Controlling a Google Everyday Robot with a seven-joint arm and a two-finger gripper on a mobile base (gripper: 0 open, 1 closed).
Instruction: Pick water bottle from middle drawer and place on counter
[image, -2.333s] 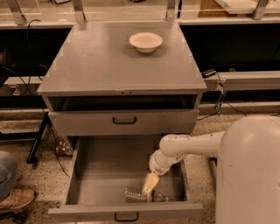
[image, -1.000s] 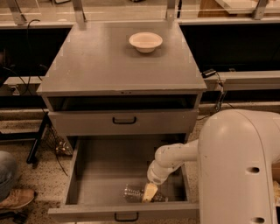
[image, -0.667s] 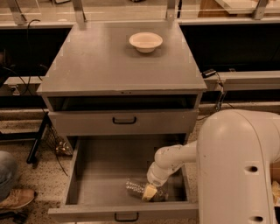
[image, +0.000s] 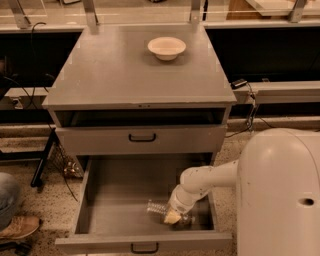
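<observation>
The water bottle (image: 155, 207) lies on its side on the floor of the open middle drawer (image: 120, 192), lower centre of the frame, near the front wall. Its long axis runs left to right, dipping slightly rightward; which end is the neck is unclear. The gripper (image: 171, 216) sits down on the bottle's right half; whether it is clenched, I cannot tell. The counter (image: 125, 75) holds a cream bowl (image: 166, 48) in the upper centre

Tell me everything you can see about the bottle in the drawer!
The bottle is small and made of clear, ribbed plastic. It lies on its side on the floor of the open drawer, near the front right corner. The pincer sits over it toward its right end and hides that part, so only the left end shows clearly.
</observation>
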